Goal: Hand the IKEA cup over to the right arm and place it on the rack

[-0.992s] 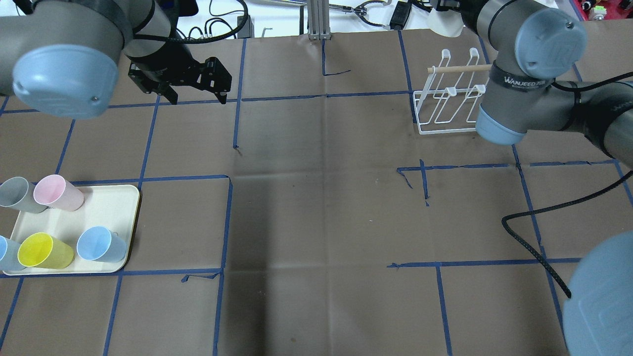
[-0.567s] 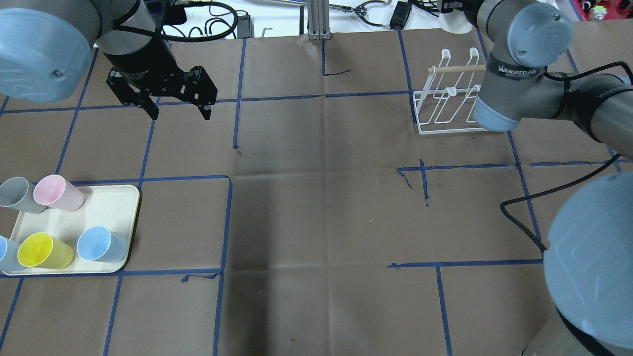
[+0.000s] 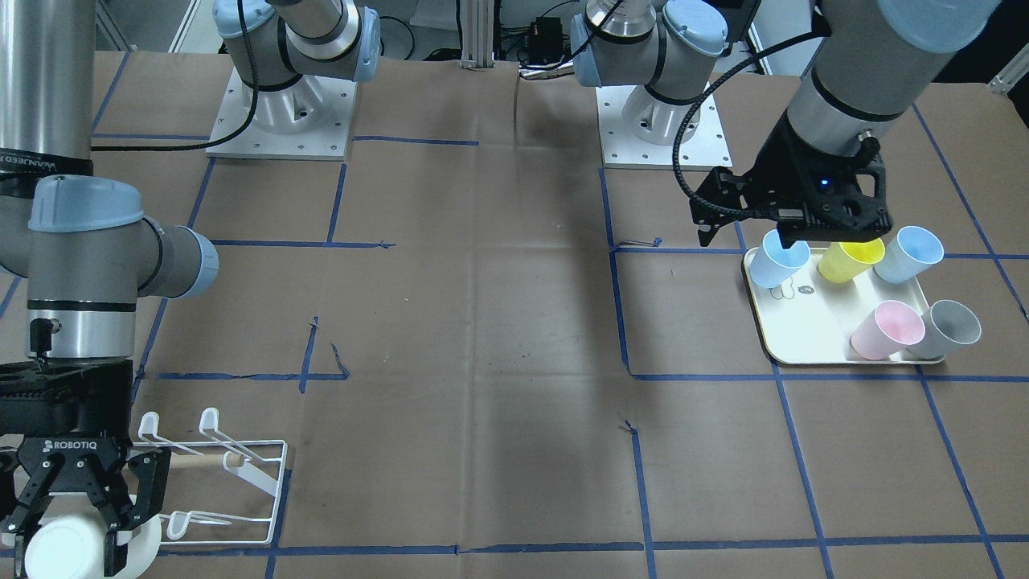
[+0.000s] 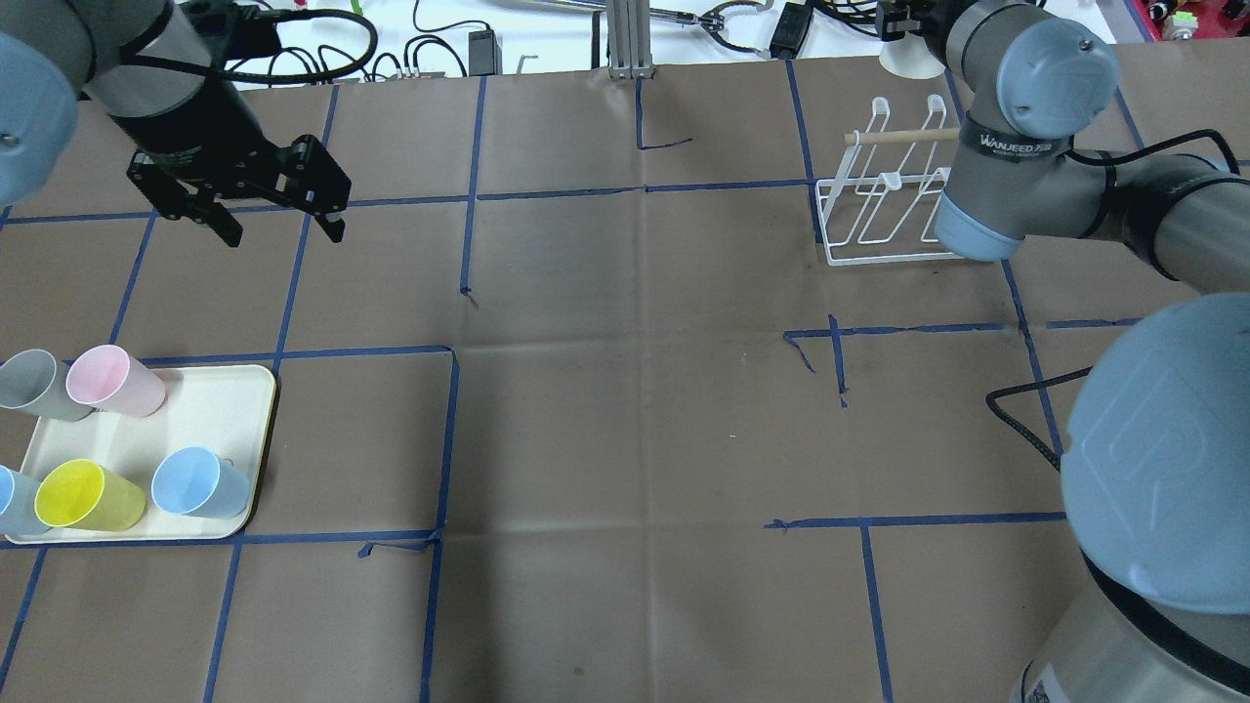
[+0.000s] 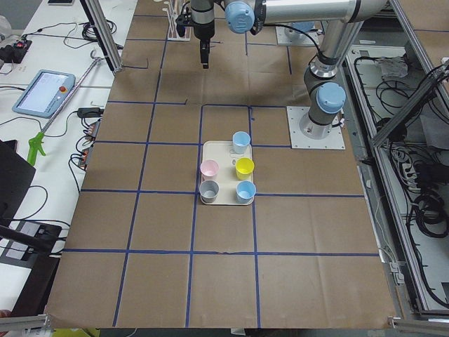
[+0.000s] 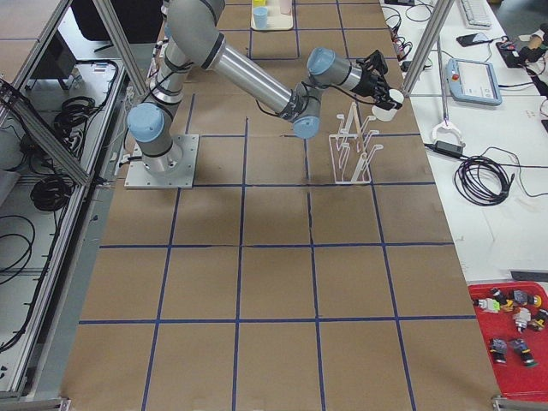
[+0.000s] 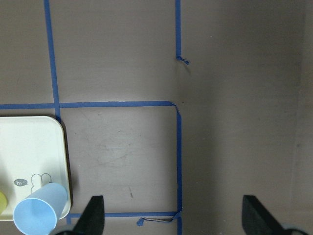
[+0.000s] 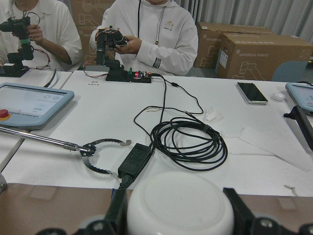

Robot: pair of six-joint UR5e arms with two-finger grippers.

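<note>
Surface [image 4: 625, 391]: brown paper with a blue tape grid. Landmark: white wire rack [image 4: 884, 181], wooden dowel [image 4: 903, 136] across it, at the robot's right end.

Nearest the robot, well apart from the rack at the opposite end: cream tray [image 4: 229, 410]. It holds five cups, mouths up. Near row: blue cup [image 4: 198, 482], yellow cup [image 4: 88, 496], second blue cup [image 4: 10, 500]. Far row: pink cup [image 4: 112, 379] and grey cup [image 4: 29, 383], side by side.

Farther out, about level with the rack but well apart from it: left tool [image 4: 285, 234], raised off the surface, jaws spread wide, gripping nothing.

Just beyond the rack's far side: right tool [image 3: 68, 527], clamped on the white IKEA cup [image 3: 48, 555]. Cup held off the surface, not yet on a prong.

Farthest, beyond the rack: a white surface [image 8: 98, 127] with a coiled black cable [image 8: 188, 142] lying on it. Two people [image 8: 156, 34] are behind it.
</note>
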